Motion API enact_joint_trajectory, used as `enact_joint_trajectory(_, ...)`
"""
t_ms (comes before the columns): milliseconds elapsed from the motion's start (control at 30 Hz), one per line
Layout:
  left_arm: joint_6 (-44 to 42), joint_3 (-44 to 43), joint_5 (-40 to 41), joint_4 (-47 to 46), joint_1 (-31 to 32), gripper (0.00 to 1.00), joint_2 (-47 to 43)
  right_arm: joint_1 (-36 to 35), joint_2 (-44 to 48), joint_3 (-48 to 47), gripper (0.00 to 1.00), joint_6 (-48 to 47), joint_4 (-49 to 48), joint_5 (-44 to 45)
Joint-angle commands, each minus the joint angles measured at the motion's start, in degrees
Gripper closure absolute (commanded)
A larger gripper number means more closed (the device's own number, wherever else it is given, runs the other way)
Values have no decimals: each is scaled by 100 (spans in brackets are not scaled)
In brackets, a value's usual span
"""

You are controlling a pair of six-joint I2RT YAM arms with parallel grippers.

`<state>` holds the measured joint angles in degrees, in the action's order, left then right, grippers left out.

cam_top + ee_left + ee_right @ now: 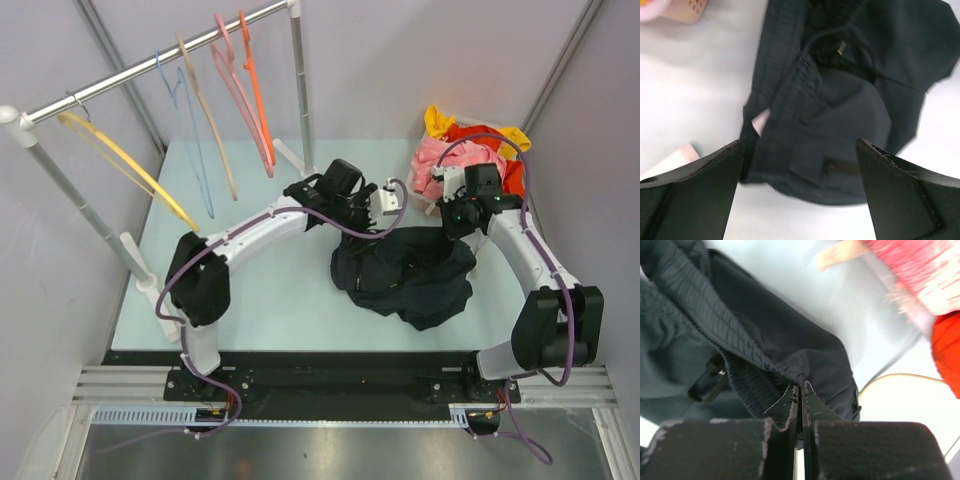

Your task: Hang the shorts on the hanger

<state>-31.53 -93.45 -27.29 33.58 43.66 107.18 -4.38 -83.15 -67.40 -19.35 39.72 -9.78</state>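
The dark shorts (410,275) lie crumpled on the table right of centre. My right gripper (465,215) is shut on the ribbed waistband edge of the shorts (740,340), with its tips (802,387) pinching the fabric. My left gripper (385,197) is open and empty, hovering over the far left edge of the shorts (840,100); its fingers (695,185) stand wide apart and the midpoint (800,170) lies over the waistband end. The pale-pink hanger (240,90) hangs on the rail at the back left, away from both grippers.
An orange hanger (257,85), a beige hanger (205,110), a blue hanger (185,130) and a yellow hanger (130,165) share the rail (150,65). A pile of pink (920,265) and red-orange (947,350) garments lies at the back right (470,150).
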Motion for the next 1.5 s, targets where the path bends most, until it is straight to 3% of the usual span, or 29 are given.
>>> enact_joint_trajectory(0, -143, -612, -251, -282, 46, 3, 470, -28, 273, -116, 100, 204, 325, -349)
enact_joint_trajectory(167, -380, -727, -373, -520, 46, 3, 804, 8, 493, -116, 100, 195, 431, -367)
enact_joint_trajectory(400, -925, -842, -295, 236, 46, 11, 1201, 157, 871, -116, 100, 186, 624, -367)
enact_joint_trajectory(500, -1136, -789, -268, 795, 55, 32, 1008, 280, 1064, -125, 100, 125, 677, -270)
enact_joint_trajectory(533, -1162, -789, -294, 982, 55, 44, 911, 324, 1108, -125, 100, 99, 677, -244)
enact_joint_trajectory(600, -1276, -658, -303, 1412, 55, 52, 482, 403, 1284, -125, 100, 28, 668, -208)
enact_joint_trajectory(700, -1478, -131, -154, 1711, 55, 74, -239, 658, 1530, -133, 100, -68, 703, -209)
enact_joint_trajectory(733, -1488, 44, -50, 1783, 55, 92, -380, 693, 1583, -151, 100, -86, 712, -182)
enact_joint_trajectory(767, -1479, 107, -22, 1853, 55, 99, -538, 719, 1627, -186, 100, -95, 712, -173)
enact_joint_trajectory(1000, -1155, 56, 584, 2073, 55, 100, -1847, 1027, 2022, -906, 100, -60, 484, -270)
enact_joint_trajectory(1167, -846, -1357, 927, 2301, 55, 100, -2218, 1053, 1979, -2003, 100, 203, 212, -384)
enact_joint_trajectory(1333, -767, -3192, 1199, 2609, 99, 100, -2271, 1071, 1514, -4086, 100, 651, 185, -612)
enact_joint_trajectory(1467, -741, -3549, 1437, 2260, 204, 100, -2682, 1071, 1337, -5168, 100, 836, 334, -902)
